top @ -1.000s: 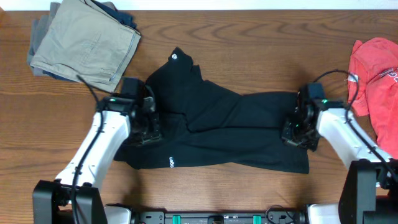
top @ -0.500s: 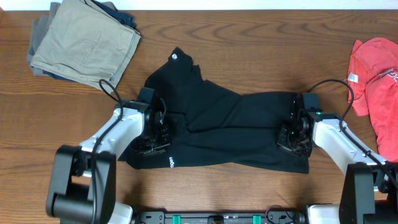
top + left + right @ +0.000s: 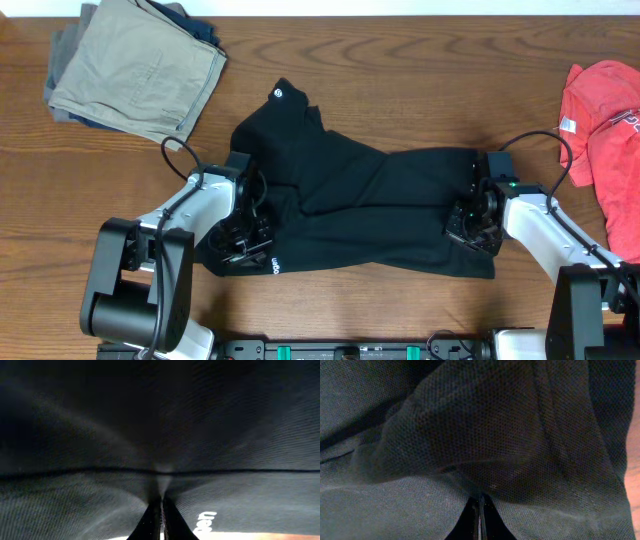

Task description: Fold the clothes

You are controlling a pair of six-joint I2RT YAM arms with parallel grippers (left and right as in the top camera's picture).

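The black garment [image 3: 360,205] lies spread across the middle of the wooden table, with a small white round logo at its far left corner and white lettering near its front left edge. My left gripper [image 3: 243,238] is shut on the garment's left part; the left wrist view shows the closed fingers [image 3: 161,510] pinching black fabric [image 3: 150,435] beside the white lettering. My right gripper [image 3: 470,222] is shut on the garment's right edge; the right wrist view shows the closed fingers [image 3: 481,512] pinching the mesh-textured black cloth [image 3: 485,430].
Khaki-tan folded trousers [image 3: 135,65] lie on a darker pile at the back left. A red T-shirt with white letters [image 3: 605,130] lies at the right edge. Bare wooden table [image 3: 420,85] shows behind the garment.
My left gripper has moved toward the front along the garment's left edge, and the left arm has swung in. My right gripper has shifted slightly left and forward; both still pinch the fabric.
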